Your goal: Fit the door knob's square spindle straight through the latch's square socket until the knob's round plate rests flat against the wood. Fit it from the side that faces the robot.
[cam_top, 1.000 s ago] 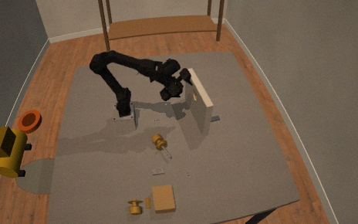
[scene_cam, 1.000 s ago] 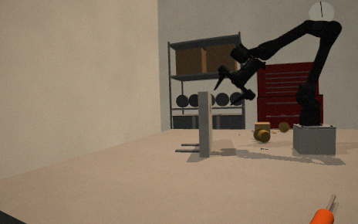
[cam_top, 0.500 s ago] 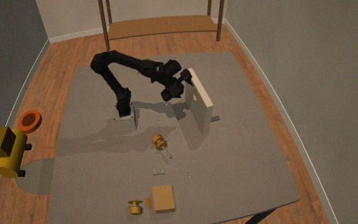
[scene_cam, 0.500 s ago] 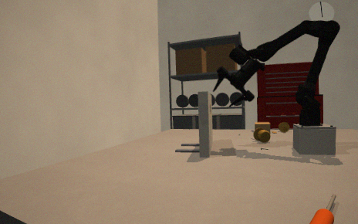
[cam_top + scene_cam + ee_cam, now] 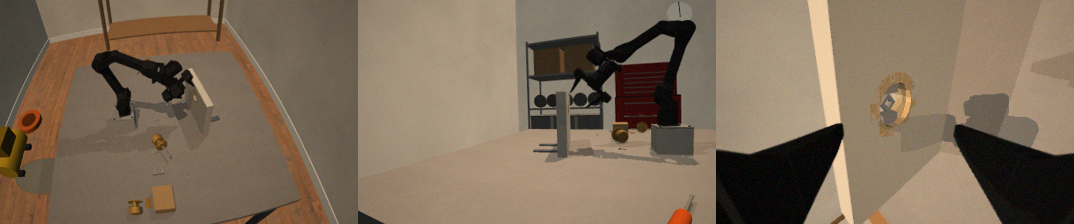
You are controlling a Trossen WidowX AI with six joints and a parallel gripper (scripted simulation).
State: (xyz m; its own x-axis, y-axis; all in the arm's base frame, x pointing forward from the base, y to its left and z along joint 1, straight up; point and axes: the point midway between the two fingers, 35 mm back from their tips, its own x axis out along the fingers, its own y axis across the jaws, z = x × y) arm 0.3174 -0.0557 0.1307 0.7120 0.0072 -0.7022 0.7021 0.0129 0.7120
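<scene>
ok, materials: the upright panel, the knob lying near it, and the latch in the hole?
Panel: looks like wood, grey-painted faces, pale bare edge on top.
Knob: brass-like, yellow-gold with a dull sheen; thin grey spindle, likely steel.
Latch: grey, metal-looking, set in a raw tan bore. Too coarse to tell more.

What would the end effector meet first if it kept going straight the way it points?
Most likely the wood panel, around its latch socket. The open, empty end effector frames that socket in the wrist view, nothing between them. Depth is unclear there; the exterior view shows a gap remaining.
</scene>
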